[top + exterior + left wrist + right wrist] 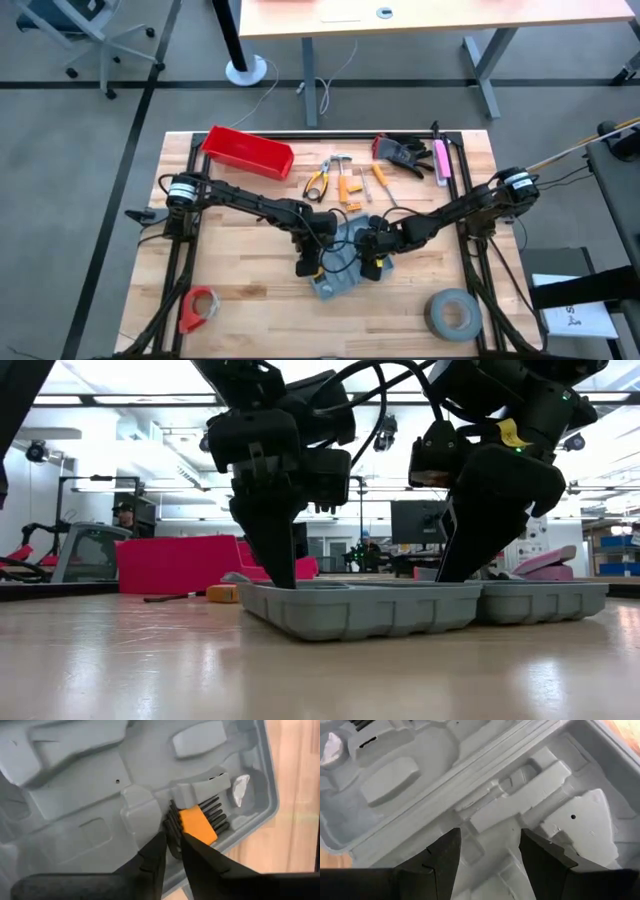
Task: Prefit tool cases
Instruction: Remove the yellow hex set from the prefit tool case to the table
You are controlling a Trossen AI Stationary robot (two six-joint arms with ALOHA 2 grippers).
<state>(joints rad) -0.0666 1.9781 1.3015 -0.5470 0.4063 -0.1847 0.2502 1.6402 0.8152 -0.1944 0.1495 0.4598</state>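
Dark fingers [152, 857] of the left gripper [172, 845] fill the foreground of the left wrist view, pinched almost together on the black end of an orange-handled hex key set [197, 822]. That set lies in a moulded recess near one edge of the tool case [75, 780]. Whether it is fully seated cannot be confirmed; it appears slightly skewed in its pocket.

Location of the task item: the grey-blue case lies open and flat on the wooden table [250, 290], at centre front between the two arms, with both halves spread side by side, as the low view confirms.

Right gripper [490, 852]: fingers partly open, gripping nothing. It is poised directly over the other half of the case, above an empty shaped recess. The low view places it down at the case, though contact cannot be determined.

Remaining stock: pliers [316, 183] and several orange-handled tools [348, 186] lie loose on the table behind the case, beside black gloves [403, 153]. A red bin [247, 152], a red tape dispenser [199, 308] and a grey tape roll [453, 313] stand well apart from the work.

Assessment: the step in hand is fitting the hex key set into its recess. Most recesses in view are vacant, so the task is judged to be at an early stage.

Next move: press the set level, release it cleanly without dragging it out, then fetch another loose tool. The right arm should steady the case if it shifts.
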